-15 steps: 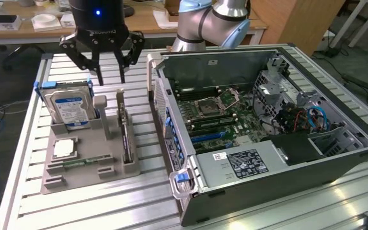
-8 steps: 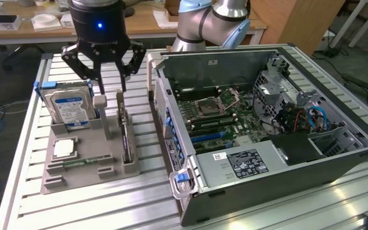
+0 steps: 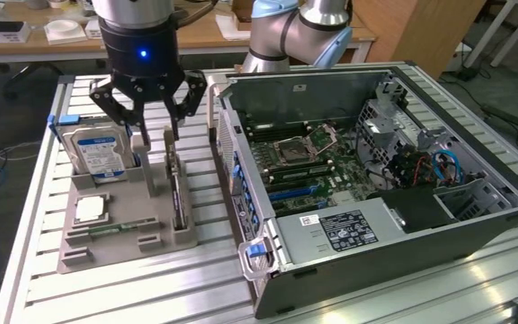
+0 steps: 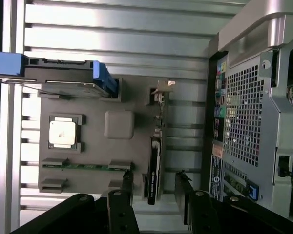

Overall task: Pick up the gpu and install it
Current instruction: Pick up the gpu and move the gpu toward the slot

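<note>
The gpu [image 3: 177, 199] stands on edge in a slot of the grey holder tray [image 3: 124, 246], on the side nearest the computer case. In the wrist view the gpu [image 4: 154, 163] appears edge-on as a thin dark card, with its silver bracket [image 4: 161, 92] at the far end. My gripper [image 3: 154, 127] hangs open above the tray's far end, over the card and apart from it. In the wrist view the gripper [image 4: 155, 187] has one black finger on each side of the card's line, with nothing held.
On the tray [image 4: 119, 146] also sit a silver hard drive [image 3: 102, 152], a CPU [image 3: 91, 208] and a narrow memory stick [image 3: 115, 228]. The open computer case [image 3: 376, 169] lies at the exterior view's right, its motherboard with blue slots [image 3: 295, 192] exposed. A slatted metal table [image 3: 151, 290] carries everything.
</note>
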Motion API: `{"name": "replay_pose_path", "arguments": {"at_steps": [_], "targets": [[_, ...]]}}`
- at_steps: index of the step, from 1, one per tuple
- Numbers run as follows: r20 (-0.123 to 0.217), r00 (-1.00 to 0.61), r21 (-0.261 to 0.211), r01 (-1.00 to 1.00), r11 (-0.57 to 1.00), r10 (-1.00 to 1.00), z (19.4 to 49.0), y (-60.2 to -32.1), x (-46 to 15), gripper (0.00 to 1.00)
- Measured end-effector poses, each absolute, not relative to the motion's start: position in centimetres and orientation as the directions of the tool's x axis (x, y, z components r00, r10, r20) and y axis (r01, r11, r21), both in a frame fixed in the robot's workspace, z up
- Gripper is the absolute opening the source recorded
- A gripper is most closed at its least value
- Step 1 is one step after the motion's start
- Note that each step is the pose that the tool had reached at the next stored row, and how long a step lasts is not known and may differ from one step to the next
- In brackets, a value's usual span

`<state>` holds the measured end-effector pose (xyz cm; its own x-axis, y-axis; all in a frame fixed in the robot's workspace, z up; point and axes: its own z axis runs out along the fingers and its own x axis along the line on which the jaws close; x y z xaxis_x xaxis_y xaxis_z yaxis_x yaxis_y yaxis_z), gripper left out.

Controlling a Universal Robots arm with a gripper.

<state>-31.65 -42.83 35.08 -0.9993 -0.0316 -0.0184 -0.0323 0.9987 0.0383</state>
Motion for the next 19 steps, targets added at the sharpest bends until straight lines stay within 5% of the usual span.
{"name": "replay_pose_path", "arguments": {"at_steps": [19], "targets": [[-0.019,-0.999,0.038,-0.033,0.999,-0.033,32.8,-44.7,-31.6,0.47]]}}
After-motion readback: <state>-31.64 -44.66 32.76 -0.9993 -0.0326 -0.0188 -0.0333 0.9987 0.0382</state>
